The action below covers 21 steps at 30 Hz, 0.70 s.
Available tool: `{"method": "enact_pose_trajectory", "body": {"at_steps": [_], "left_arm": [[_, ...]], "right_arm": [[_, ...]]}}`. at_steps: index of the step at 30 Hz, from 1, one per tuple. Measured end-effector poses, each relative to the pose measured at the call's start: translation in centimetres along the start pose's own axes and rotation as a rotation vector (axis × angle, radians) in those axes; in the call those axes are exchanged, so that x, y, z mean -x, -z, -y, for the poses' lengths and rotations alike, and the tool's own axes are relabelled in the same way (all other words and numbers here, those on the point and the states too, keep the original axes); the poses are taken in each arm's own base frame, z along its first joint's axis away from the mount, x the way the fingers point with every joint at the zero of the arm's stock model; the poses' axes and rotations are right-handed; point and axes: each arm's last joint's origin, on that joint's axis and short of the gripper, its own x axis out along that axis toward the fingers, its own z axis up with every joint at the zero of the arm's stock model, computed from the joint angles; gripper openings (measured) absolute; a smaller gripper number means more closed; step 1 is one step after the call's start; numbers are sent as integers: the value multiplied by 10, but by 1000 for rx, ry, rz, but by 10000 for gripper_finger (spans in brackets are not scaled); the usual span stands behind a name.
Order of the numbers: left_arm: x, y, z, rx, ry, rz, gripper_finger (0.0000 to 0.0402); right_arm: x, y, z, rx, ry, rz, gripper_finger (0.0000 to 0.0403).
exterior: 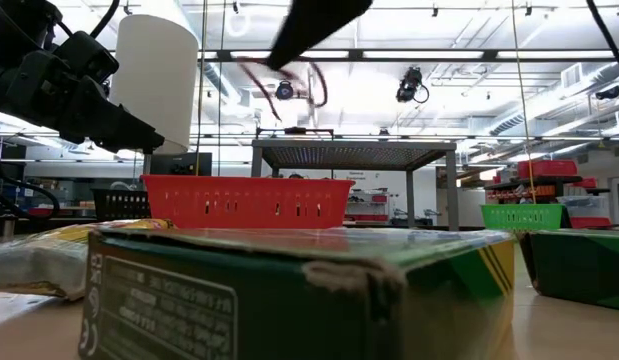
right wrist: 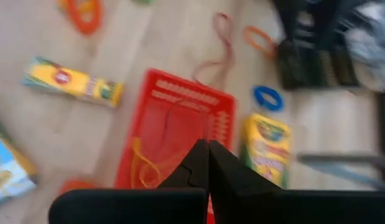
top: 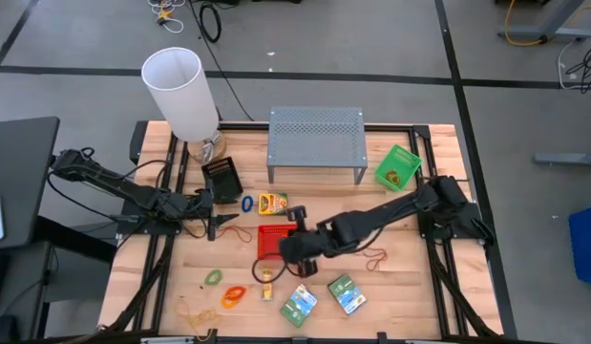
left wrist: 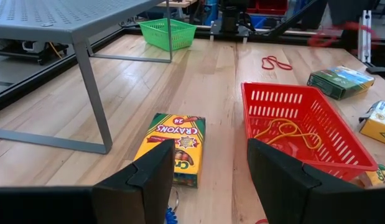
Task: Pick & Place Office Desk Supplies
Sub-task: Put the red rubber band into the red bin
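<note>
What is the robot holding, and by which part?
The right claw, shut above the red mesh plastic tray, pinches a thin red rubber band by the top of its loop; the rest dangles. The left claw is open and empty.

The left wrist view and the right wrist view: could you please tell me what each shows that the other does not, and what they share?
Only the left wrist view shows the green mesh tray and the left gripper, open. Only the right wrist view shows the orange band and the right gripper, shut. Both show some of the grey perforated stand, the blue rubber band, the red mesh tray with a yellow band inside, and the crayon box beside it.
</note>
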Motion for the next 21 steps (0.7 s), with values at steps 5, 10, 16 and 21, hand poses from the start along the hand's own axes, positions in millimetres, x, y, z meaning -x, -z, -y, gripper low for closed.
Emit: {"method": "enact_pose_trajectory", "body": {"at_steps": [5,10,16,21], "left_arm": [[0,0,0,0,0,0,206],[0,0,0,-1,0,-1,206],[0,0,0,2,0,-2,206],[0,0,0,10,1,-2,206]], "right_arm": [[-35,3,5,19,-125,14,0],[-61,11,8,28,-142,-24,2],[-67,14,13,18,-140,-35,49],[-66,13,13,4,-142,-33,127]]}}
